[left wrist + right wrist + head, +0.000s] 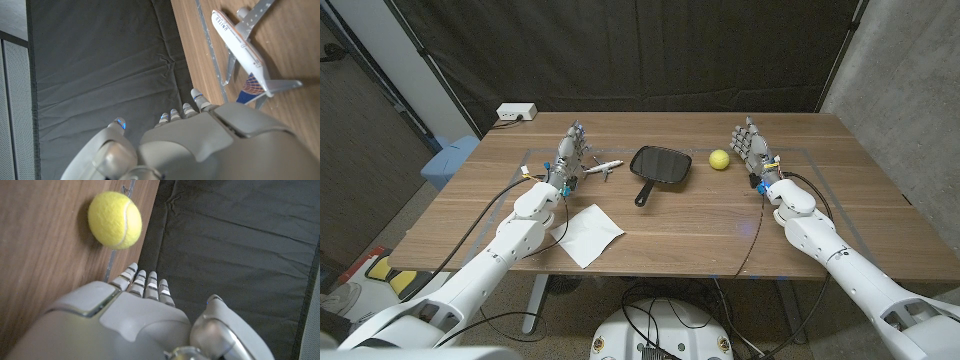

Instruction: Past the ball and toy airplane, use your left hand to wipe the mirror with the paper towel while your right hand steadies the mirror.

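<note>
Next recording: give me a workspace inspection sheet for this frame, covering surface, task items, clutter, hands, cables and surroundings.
Surface: wooden table, thin tape lines marked on it.
Job's things: mirror, dark, square with a handle, lying at table centre; paper towel lying nearer the robot, to the mirror's left, untouched.
Clutter: toy airplane left of the mirror; yellow ball right of it.
Hands: left hand beside the airplane, fingers apart, holding nothing; right hand beside the ball, fingers apart, holding nothing.
Cables: black cables run along both forearms and loop under the table.
Surroundings: black curtain behind; white power strip at the table's far left corner; blue bin on the floor to the left.
</note>
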Robot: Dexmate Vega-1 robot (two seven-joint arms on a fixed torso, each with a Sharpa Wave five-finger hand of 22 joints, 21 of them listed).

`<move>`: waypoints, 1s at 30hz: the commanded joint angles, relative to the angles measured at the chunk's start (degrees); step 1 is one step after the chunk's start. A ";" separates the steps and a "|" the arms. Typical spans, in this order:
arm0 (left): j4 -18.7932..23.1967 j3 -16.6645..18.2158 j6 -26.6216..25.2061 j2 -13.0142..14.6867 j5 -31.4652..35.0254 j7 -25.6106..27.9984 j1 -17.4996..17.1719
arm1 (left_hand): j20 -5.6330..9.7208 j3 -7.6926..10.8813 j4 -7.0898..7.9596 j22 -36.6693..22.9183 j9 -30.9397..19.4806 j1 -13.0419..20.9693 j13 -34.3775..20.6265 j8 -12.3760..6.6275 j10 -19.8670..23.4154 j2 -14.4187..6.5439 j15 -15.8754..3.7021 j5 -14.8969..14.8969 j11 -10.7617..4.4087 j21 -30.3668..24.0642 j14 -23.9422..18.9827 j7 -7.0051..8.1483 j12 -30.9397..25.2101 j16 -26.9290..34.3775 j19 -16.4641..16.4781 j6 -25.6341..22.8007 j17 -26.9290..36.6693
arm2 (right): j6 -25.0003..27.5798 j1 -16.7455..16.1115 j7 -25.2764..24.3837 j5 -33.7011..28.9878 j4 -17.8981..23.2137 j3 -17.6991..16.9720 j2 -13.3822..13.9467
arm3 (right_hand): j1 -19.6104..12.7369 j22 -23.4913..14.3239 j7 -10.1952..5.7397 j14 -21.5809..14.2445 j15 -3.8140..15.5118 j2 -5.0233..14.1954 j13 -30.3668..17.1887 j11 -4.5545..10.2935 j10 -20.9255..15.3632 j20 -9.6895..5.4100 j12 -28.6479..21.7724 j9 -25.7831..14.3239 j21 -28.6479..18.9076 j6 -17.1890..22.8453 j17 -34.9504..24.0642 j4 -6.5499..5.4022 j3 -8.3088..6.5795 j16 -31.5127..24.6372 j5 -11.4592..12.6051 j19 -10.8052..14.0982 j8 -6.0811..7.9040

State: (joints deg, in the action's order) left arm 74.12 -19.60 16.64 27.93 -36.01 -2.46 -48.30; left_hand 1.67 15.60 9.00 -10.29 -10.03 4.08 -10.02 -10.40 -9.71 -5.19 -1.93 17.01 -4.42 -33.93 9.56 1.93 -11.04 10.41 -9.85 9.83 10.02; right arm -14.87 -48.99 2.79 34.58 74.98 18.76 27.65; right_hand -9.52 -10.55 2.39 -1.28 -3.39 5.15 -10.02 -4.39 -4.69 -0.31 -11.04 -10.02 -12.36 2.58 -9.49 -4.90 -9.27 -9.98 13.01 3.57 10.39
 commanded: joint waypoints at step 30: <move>-0.42 8.56 -1.54 -4.58 8.16 -9.83 -2.24 | 1.44 0.34 -0.40 -0.16 -0.15 0.75 -0.22 -0.86 -5.69 -2.09 -1.07 0.37 0.71 -0.05 6.81 1.07 -0.78 0.45 -5.71 5.73 0.05 | 13.97 -16.20 0.90 -14.67 22.17 -15.91 -9.20 | -6.29 -0.12 1.14 -2.42 -0.07 2.15 -0.13 -0.77 -2.38 -0.34 -0.91 -0.30 -0.68 3.05 -0.15 4.06 -3.26 -0.51 -0.72 2.42 1.39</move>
State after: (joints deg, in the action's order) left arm 73.96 -12.25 14.86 23.51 -28.30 -9.41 -50.04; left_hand 1.65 15.83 8.77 -10.27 -10.01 4.68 -10.00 -10.85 -9.87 -5.79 -1.93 17.01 -4.27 -33.93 9.56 2.45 -11.27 10.63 -9.85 9.72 10.01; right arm -4.02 -59.33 5.91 22.15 89.39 4.85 19.18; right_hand -14.61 -10.54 3.54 -2.92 -3.42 7.21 -10.01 -5.28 -6.21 -0.71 -11.58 -10.01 -12.81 4.50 -9.48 -1.63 -12.20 -10.18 12.57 5.19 11.26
